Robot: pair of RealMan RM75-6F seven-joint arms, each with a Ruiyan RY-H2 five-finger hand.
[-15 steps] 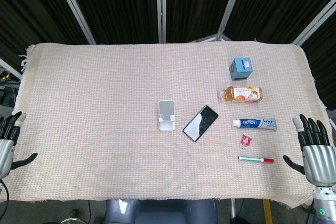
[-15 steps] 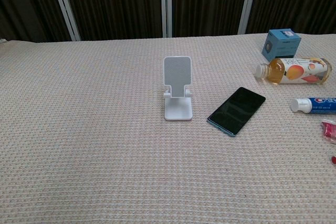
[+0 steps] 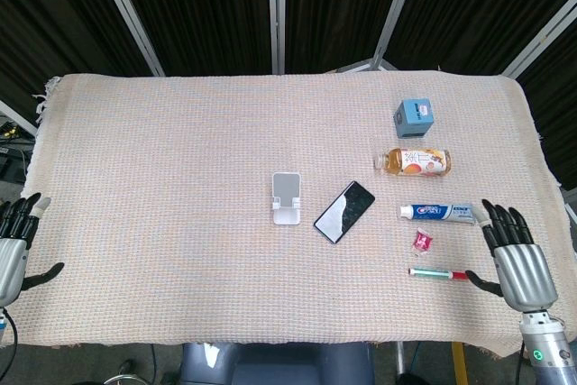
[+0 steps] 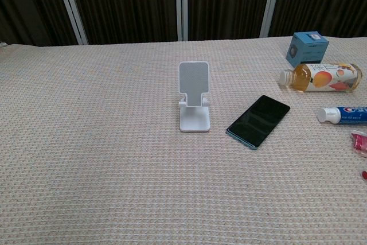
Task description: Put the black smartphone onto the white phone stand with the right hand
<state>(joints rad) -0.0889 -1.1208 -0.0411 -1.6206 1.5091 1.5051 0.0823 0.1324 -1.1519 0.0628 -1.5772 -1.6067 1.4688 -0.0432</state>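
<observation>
The black smartphone (image 3: 343, 212) (image 4: 258, 121) lies flat and slanted on the cloth, just right of the white phone stand (image 3: 288, 198) (image 4: 194, 96), which stands upright with nothing on it. My right hand (image 3: 513, 257) hovers at the table's front right corner, fingers spread and holding nothing, well right of the phone. Over the table's left edge my left hand (image 3: 13, 245) is open too. Neither hand shows in the chest view.
Right of the phone lie an orange drink bottle (image 3: 413, 161), a toothpaste tube (image 3: 436, 213), a small red packet (image 3: 421, 241) and a red-capped pen (image 3: 439, 272). A blue box (image 3: 414, 118) stands farther back. The woven cloth (image 3: 162, 178) covers the table.
My right hand has shifted left and slightly farther onto the table, closer to the pen. The left hand has not moved. Phone and stand have not moved.
</observation>
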